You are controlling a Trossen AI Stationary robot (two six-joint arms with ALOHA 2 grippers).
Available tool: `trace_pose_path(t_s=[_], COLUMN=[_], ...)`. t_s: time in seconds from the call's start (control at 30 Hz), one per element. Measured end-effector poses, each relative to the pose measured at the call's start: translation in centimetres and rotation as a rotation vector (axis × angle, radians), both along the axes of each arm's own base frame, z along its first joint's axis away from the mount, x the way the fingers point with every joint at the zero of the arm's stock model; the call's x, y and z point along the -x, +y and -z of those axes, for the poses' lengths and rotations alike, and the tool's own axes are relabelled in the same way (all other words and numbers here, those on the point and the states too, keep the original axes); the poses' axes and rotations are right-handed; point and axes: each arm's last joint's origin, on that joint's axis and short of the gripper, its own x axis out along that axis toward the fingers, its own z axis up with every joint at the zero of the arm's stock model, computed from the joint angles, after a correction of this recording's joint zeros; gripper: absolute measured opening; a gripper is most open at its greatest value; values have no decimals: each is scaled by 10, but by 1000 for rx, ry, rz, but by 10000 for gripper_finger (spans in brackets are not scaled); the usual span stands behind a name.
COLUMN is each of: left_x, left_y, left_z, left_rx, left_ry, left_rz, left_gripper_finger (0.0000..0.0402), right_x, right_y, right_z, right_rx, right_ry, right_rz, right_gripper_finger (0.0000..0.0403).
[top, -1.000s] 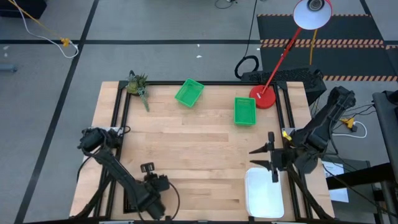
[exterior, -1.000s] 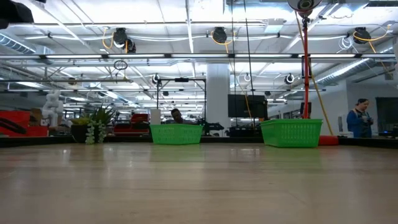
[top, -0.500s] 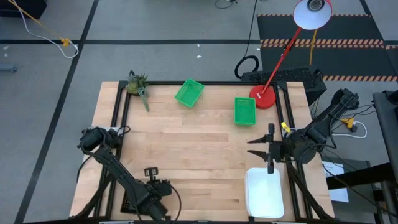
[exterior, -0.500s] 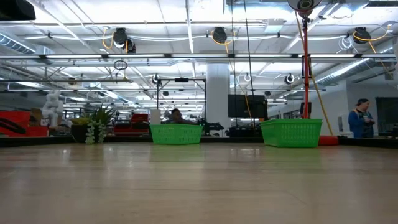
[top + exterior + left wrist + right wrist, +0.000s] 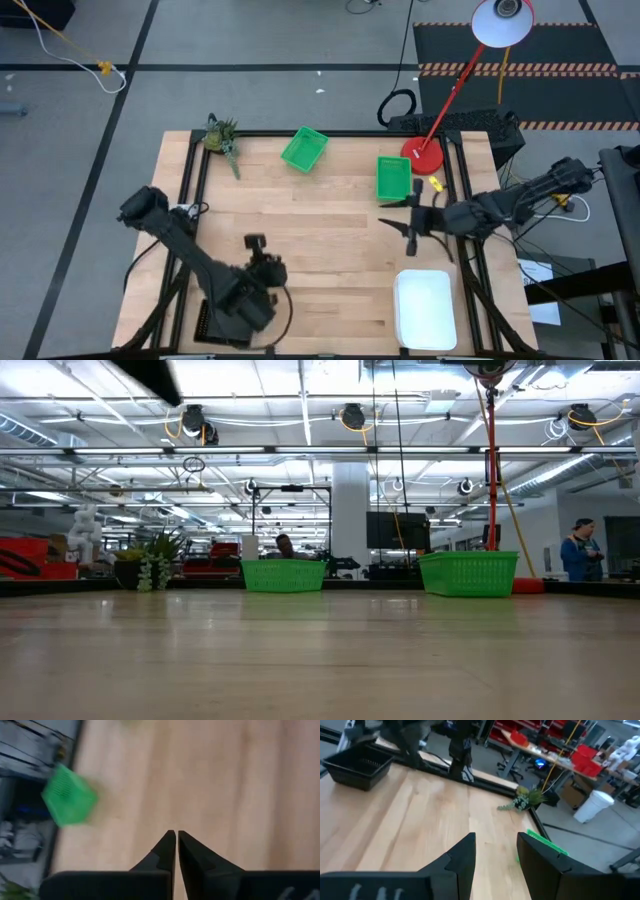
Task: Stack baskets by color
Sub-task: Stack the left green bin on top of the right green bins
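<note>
green basket (image 5: 394,179) near far edge | right tool (image 5: 407,221) just beside it

Baskets in green, white and black on the wooden table

Two green baskets are seen at the far side, well apart: one (image 5: 304,148) is turned at a slant, the other (image 5: 393,179) lies straight near the right edge. A white basket stack (image 5: 425,309) is set at the near right corner, open side up. A black basket (image 5: 362,765) with holes in its sides is seen at the near left edge.
</note>
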Motion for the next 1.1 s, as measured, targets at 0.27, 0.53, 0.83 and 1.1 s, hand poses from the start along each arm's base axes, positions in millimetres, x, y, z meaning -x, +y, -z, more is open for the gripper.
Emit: trace_pose_path(t_s=[0.27,0.53,0.83,1.1], left_x=[-15,-51,-64,-65], left_y=[67,151,238,290], left_z=[-35,-15,-14,8], left_rx=[-73,-66,3,85], left_ry=[-119,2,89,195], left_rz=[-94,-87,-4,26], left_gripper_finger=[3,77,130,132], right_x=[-30,-36,-23,-10], right_y=[-22,-23,-25,-28], right_z=[16,26,26,16], right_rx=[-12,39,68,128], right_ry=[84,169,230,197], right_rz=[-33,-101,-110,-131], right_gripper_finger=[139,139,139,139])
